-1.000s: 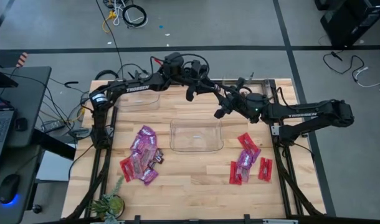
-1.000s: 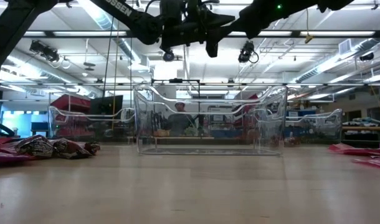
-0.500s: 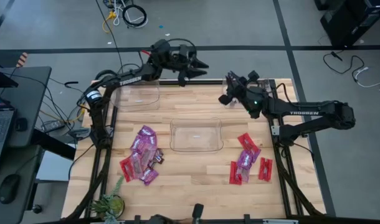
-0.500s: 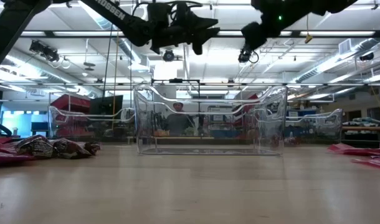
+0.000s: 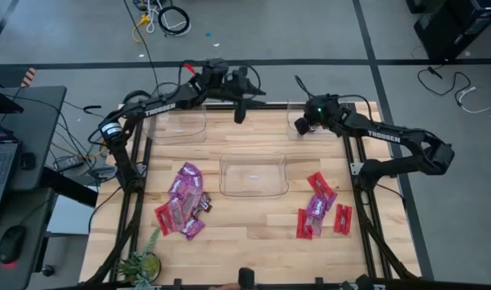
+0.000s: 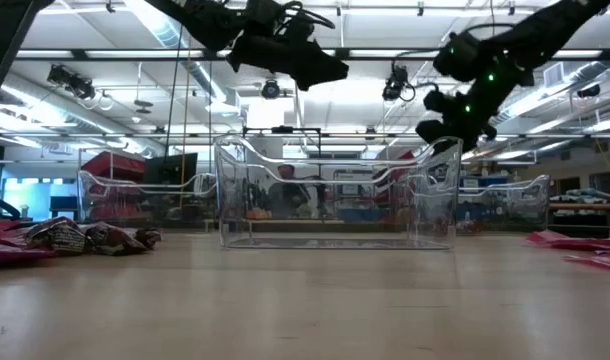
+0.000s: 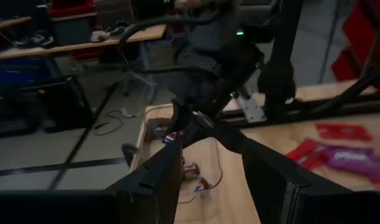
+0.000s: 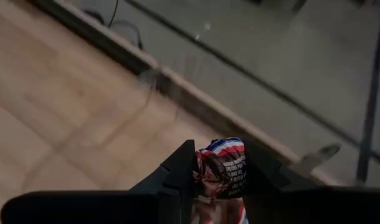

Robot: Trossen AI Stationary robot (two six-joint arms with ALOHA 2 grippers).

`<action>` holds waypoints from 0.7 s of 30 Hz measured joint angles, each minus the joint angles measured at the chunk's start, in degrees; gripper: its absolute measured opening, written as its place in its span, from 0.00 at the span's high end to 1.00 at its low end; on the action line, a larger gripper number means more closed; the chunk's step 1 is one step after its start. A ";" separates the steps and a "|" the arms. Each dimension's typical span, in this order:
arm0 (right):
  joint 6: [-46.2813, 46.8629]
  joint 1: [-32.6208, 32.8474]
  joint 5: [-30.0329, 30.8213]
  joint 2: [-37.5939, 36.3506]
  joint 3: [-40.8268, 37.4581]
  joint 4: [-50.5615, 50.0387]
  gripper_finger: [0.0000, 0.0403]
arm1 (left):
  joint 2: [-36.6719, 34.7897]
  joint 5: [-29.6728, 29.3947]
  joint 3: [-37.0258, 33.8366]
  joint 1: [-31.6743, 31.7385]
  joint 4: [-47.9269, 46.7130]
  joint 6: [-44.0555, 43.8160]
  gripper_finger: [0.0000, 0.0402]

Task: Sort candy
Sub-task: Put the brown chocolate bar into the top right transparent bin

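worktop (image 5: 253, 234): pale wood planks, carries bins and candy
centre bin (image 5: 253, 175): clear plastic, mid-worktop, looks bare inside
far-left bin (image 5: 179, 127): clear, at far edge under the left arm
far-right bin (image 5: 298, 121): clear, at far right corner, right claw above it
left candy pile (image 5: 183, 201): purple, red and dark packets heaped left of centre bin
right candy pile (image 5: 320, 208): red and purple packets near right edge, apart from centre bin
left claw (image 5: 239, 111): raised over far edge between the two far bins, fingers (image 7: 159, 174) spread, nothing between them
right claw (image 5: 303, 122): over far-right bin, clamped on held candy
held candy (image 8: 222, 167): dark packet with red-white-blue stripes, pinched between right claw fingers (image 8: 177, 171)
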 joint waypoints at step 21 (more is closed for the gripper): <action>0.29 -5.24 -10.91 0.77 -0.73 -0.51 0.70 | -23.70 -6.28 -42.66 -5.72 26.60 -8.02 0.70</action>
